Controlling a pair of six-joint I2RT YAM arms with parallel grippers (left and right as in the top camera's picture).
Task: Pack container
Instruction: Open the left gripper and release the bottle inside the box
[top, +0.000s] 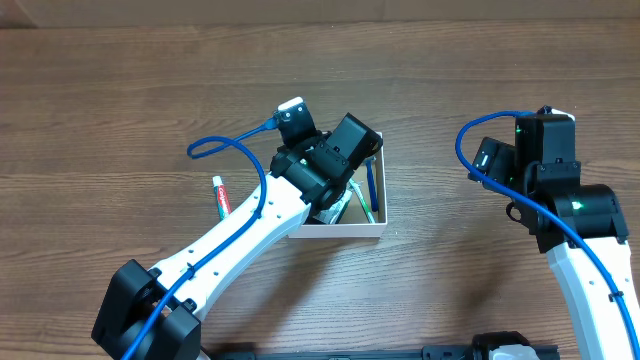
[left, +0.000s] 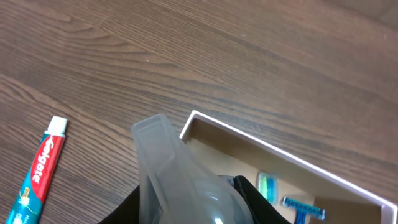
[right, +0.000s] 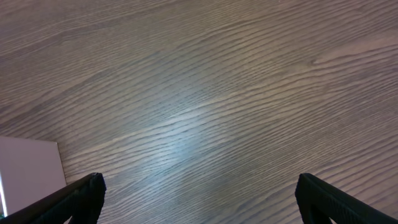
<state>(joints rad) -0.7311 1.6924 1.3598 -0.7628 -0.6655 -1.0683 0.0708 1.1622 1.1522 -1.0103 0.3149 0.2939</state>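
The container (top: 340, 233), a small white-walled cardboard box with a brown inside, sits mid-table; its rim also shows in the left wrist view (left: 249, 134). My left gripper (top: 335, 165) hangs over the box and is shut on a translucent plastic case (left: 168, 162), which sticks out past the box's left side. Inside the box lie a blue razor (left: 305, 210), a small green-and-blue item (left: 267, 185) and a green toothbrush (top: 372, 185). My right gripper (top: 490, 160) is open and empty over bare wood (right: 199, 199), to the right of the box.
A toothpaste tube (top: 220, 196) lies on the table left of the box and shows in the left wrist view (left: 38, 171). A white box wall (right: 28, 165) shows at the left edge of the right wrist view. The table is dark wood.
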